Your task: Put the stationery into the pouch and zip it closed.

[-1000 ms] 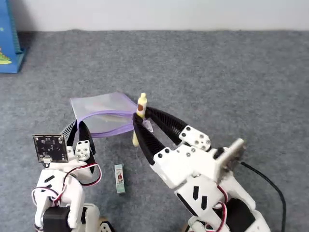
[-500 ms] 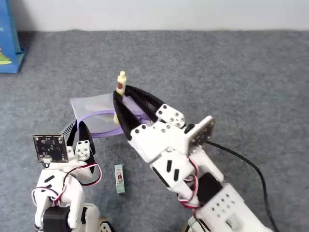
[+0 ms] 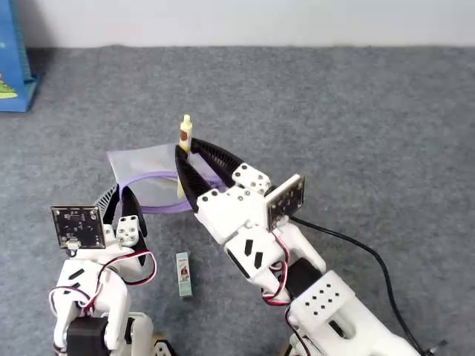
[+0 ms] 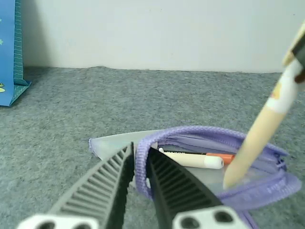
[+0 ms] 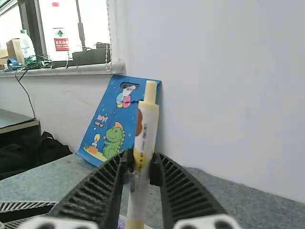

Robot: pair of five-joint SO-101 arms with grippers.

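Note:
The translucent pouch (image 3: pixel 142 165) with a purple zipper hangs over the grey carpet, its mouth open. My left gripper (image 3: pixel 125 199) is shut on the pouch's zipper rim (image 4: pixel 141 160) and holds it up. My right gripper (image 3: pixel 187 150) is shut on a cream pen (image 3: pixel 185 130), which stands nearly upright over the pouch. The pen (image 4: pixel 263 127) has its lower tip inside the open mouth. A white and orange pen (image 4: pixel 196 160) lies inside the pouch. In the right wrist view the gripper (image 5: pixel 141 157) clamps the cream pen (image 5: pixel 144 126) at mid-length.
A small green and white eraser-like block (image 3: pixel 183 274) lies on the carpet between the two arm bases. A blue cartoon bag (image 3: pixel 11 70) stands at the far left against the white wall, the same blue bag (image 5: pixel 117 121) in the right wrist view.
My right arm has carried the cream pen leftward from the pouch's right corner to above its open mouth. The left gripper has kept still on the zipper rim.

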